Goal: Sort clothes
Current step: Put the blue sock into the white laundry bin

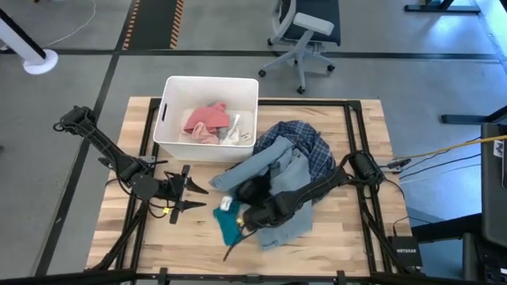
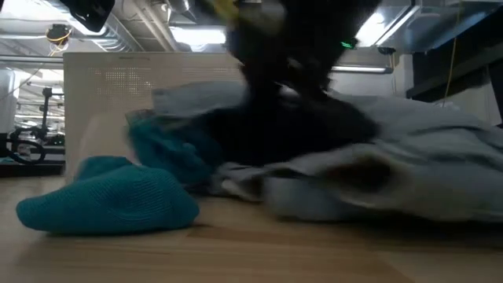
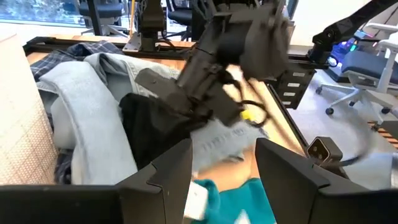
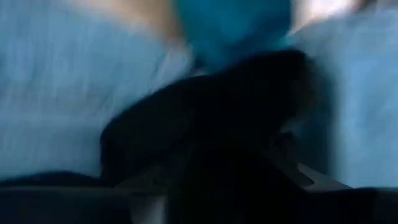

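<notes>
Clothes are lying in two spots relative to the white bin (image 1: 170, 127): the pink piece (image 1: 204, 123) and a white top (image 1: 236, 127) are sitting inside it, the rest is heaped on the table (image 1: 127, 229) just beside the bin's corner, toward the right arm. In that heap you're seeing the dark blue plaid shirt (image 1: 305, 142) on the far side, the light blue denim (image 1: 273, 170) spreading across the middle, a small black piece (image 1: 252, 188) on top of the denim, and teal socks (image 1: 230, 226) at the heap's near left edge. Your right gripper (image 1: 253, 214) is pressing down into the heap at the black piece, next to the socks; you can't tell how its fingers are standing, the cloth is hiding them. Your left gripper (image 1: 190, 198) is hovering over bare table below the bin, fingers spread apart, gripping nothing, pointing at the heap.
</notes>
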Tool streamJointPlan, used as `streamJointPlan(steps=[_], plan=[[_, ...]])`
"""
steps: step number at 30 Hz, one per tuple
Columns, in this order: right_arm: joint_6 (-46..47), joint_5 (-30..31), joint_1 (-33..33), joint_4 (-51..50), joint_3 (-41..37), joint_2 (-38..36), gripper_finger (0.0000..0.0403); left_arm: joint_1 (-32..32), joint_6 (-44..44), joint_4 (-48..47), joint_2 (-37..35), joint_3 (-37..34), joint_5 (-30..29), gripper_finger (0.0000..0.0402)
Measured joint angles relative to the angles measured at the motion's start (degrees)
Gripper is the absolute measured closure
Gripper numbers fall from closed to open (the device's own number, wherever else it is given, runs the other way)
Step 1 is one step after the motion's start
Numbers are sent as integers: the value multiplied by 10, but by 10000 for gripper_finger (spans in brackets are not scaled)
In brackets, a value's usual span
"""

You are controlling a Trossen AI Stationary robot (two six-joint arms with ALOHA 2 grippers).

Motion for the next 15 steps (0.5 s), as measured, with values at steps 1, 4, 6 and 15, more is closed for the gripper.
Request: streamJointPlan(steps=[1,4,6,15], plan=[[12,1,0,-50,0,-3,244,0,0,0,0,0,0,229],[89,2,3,-197,16,-10,242,0,-2,-3,0,0,0,229],[148,1,5,-286,38,-12,241,0,-2,-2,0,0,0,229],[206,-30,16,-266,178,-17,238,0,0,-1,0,0,0,229]])
